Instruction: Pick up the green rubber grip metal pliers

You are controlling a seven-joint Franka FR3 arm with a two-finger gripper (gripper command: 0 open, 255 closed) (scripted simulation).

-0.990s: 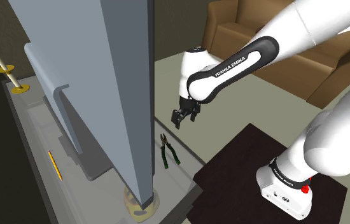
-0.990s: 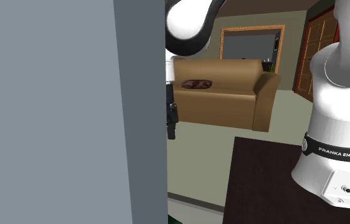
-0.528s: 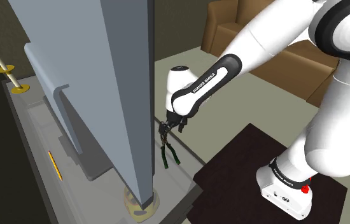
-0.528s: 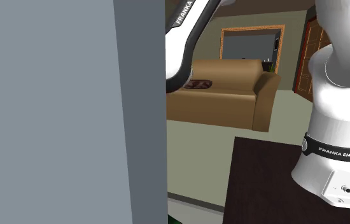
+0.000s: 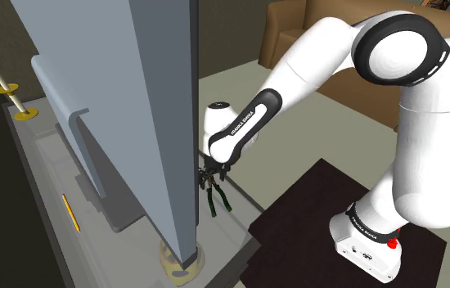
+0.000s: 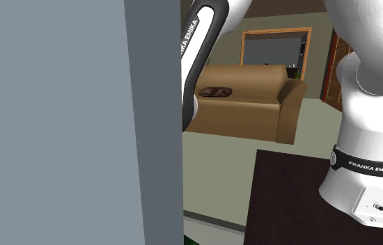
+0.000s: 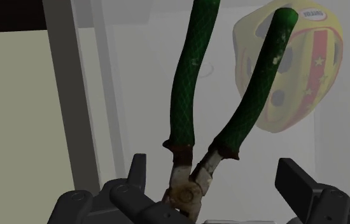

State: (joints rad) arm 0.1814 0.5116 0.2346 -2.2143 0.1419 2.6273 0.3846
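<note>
The pliers (image 7: pixel 189 95) lie flat on the counter (image 5: pixel 238 206), near its edge facing the stand (image 5: pixel 313 214) and just beside a tall grey panel (image 5: pixel 158 98). Their green handles are spread and point toward a yellow helmet (image 7: pixel 301 63) at the panel's foot. The gripper (image 5: pixel 208 177) hangs low over their rusty metal head, jaws released, one finger on each side of the head and clasping nothing.
</note>
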